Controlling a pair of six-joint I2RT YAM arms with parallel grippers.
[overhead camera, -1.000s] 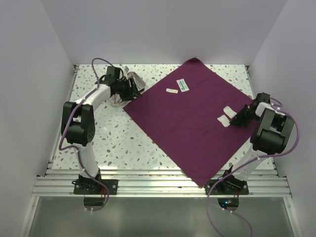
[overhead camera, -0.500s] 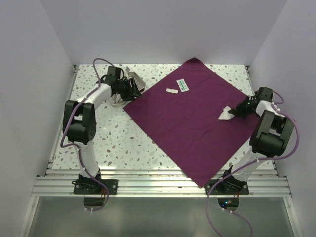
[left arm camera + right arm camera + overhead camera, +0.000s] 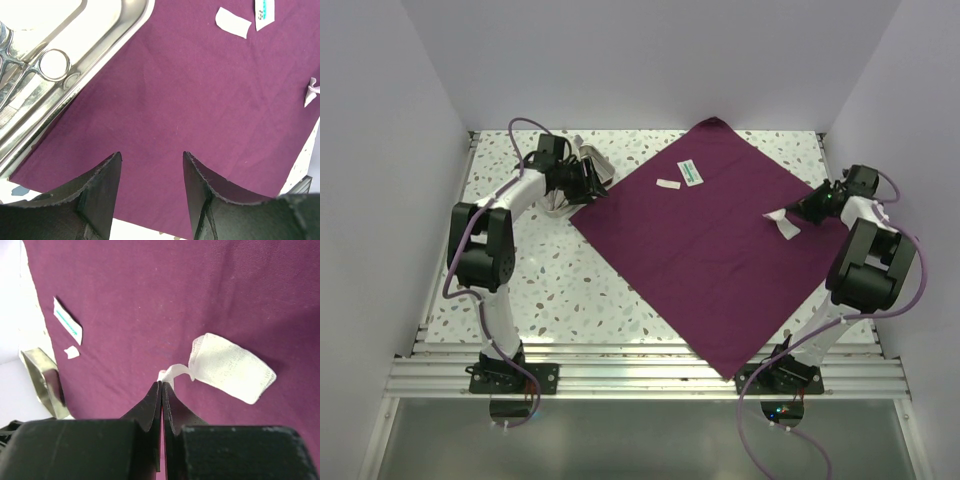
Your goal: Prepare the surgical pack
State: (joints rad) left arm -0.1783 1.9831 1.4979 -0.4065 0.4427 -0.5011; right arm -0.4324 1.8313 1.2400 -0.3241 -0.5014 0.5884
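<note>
In the left wrist view the steel tray (image 3: 95, 60) runs off the frame toward 10 o'clock, so only one rim and a corner show. The ring-handled instrument (image 3: 37, 70) inside it is cut at 9 o'clock, and whether it is scissors or forceps cannot be told. The teal-printed packet (image 3: 264, 12) is clipped at 1 o'clock, and the gauze pad (image 3: 311, 92) shows only a sliver at 3 o'clock. In the right wrist view one gauze corner disappears between the pressed-together fingers of the right gripper (image 3: 162, 387), whose body hides the tray's near end at 8 o'clock. The packet's print is too small to read. From above, the left gripper (image 3: 592, 186) covers much of the tray.
</note>
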